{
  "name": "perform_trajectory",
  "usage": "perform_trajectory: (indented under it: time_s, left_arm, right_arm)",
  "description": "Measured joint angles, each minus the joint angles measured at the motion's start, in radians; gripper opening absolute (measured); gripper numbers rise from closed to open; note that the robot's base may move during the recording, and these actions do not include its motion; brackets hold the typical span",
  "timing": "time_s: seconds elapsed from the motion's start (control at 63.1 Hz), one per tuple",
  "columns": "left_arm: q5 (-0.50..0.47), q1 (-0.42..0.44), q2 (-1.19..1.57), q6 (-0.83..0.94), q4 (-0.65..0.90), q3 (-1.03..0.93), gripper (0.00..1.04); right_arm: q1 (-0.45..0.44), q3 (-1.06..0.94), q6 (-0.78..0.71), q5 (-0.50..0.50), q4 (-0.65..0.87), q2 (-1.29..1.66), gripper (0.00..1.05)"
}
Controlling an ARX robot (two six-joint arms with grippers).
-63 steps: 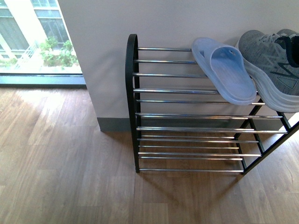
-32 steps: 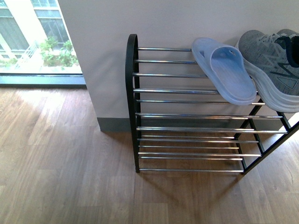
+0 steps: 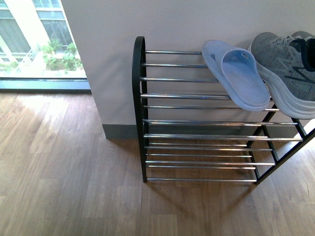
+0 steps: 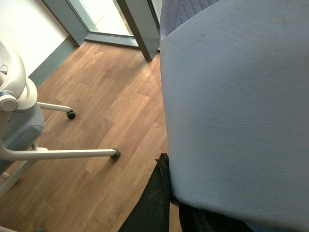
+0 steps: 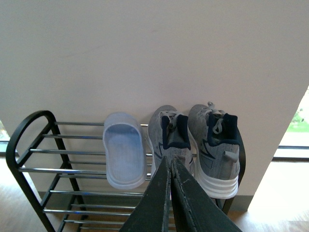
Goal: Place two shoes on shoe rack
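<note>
The shoe rack (image 3: 139, 98) (image 5: 29, 150) stands against the wall, black side frames and chrome bars. On its top tier lies one pale blue slide (image 3: 238, 78) (image 5: 124, 154) beside two grey sneakers (image 3: 288, 69) (image 5: 170, 140) (image 5: 217, 145). A second pale blue slide (image 4: 236, 106) fills the left wrist view, and my left gripper (image 4: 169, 169) is shut on its edge, away from the rack. My right gripper (image 5: 169, 162) is shut with nothing in it and hangs in front of the rack, facing the sneakers. Neither arm shows in the front view.
A white office chair base with castors (image 4: 72, 153) stands on the wooden floor near my left gripper. A window (image 3: 34, 39) reaches the floor left of the rack. The top tier has bare bars (image 3: 172, 78) left of the slide.
</note>
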Motion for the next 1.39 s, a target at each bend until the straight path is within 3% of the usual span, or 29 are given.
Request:
perform_trajectory:
  time_s: [0.38, 0.507, 0.887, 1.077, 1.188, 1.394]
  left_arm:
    - [0.0, 0.0, 0.0, 0.0, 0.0, 0.0, 0.02]
    - [0.0, 0.0, 0.0, 0.0, 0.0, 0.0, 0.02]
    - [0.0, 0.0, 0.0, 0.0, 0.0, 0.0, 0.02]
    - [0.0, 0.0, 0.0, 0.0, 0.0, 0.0, 0.02]
    - [0.0, 0.0, 0.0, 0.0, 0.0, 0.0, 0.02]
    - [0.0, 0.0, 0.0, 0.0, 0.0, 0.0, 0.02]
  right_arm:
    - [0.0, 0.0, 0.0, 0.0, -0.094, -0.093, 0.01]
    - [0.0, 0.0, 0.0, 0.001, -0.256, -0.23, 0.01]
    - [0.0, 0.0, -0.001, 0.0, -0.267, -0.262, 0.02]
    - [0.0, 0.0, 0.0, 0.0, -0.267, -0.262, 0.31]
    - [0.0, 0.0, 0.0, 0.0, -0.267, -0.262, 0.58]
    - [0.0, 0.0, 0.0, 0.0, -0.267, -0.263, 0.91]
